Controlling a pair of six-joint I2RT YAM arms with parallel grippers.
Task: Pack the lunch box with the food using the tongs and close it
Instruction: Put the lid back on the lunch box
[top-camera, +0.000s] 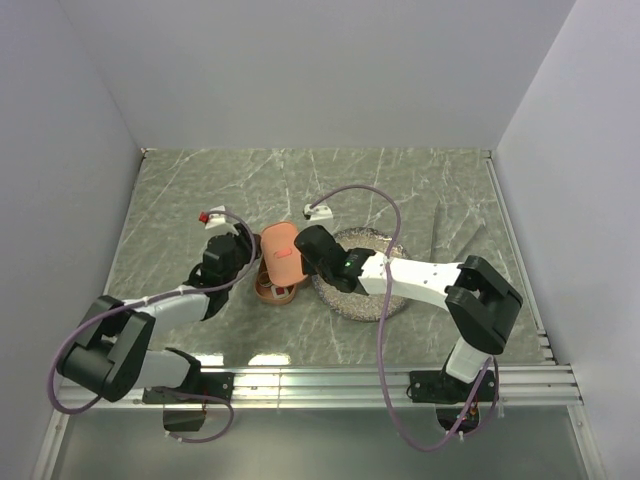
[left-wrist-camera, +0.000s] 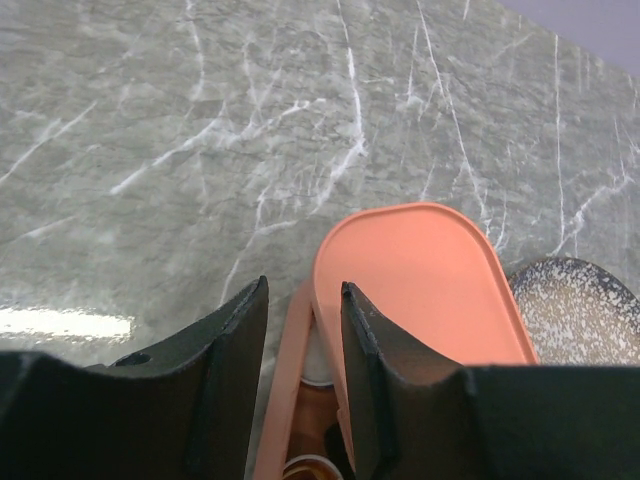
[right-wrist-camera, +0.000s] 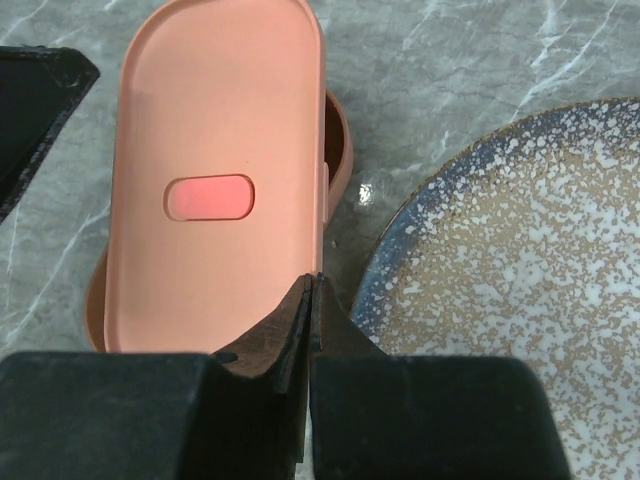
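The worktop (top-camera: 400, 180) carries everything, with both arms reaching to its middle. The plate (right-wrist-camera: 500, 260) shows only bare speckled glaze wherever it is in view. The right arm hides part of it from above, so I cannot vouch for that part.

Just left of the plate sits the box (top-camera: 272, 292), with the lid (right-wrist-camera: 215, 120) held tilted over it, not seated. The lid is shifted toward the far end, so the box's rim shows along the lid's plate side and at a near corner, and the near end gapes.

The left hand (left-wrist-camera: 305, 290) stands partly open by the box's left side, toward its far end, one finger outside and the other by the lid's edge. I cannot tell whether it presses on the box. The right hand (right-wrist-camera: 312, 285) is fully closed and pinches the lid's edge on the plate side.

The tongs (top-camera: 437, 228) seem to be the thin dark line on the worktop beyond the plate, well apart from both hands. A little food (left-wrist-camera: 310, 466) shows inside the box under the lid.

By this, I judge the packing done and the tongs set aside. What is left is to slide the lid square over the box and press it home.
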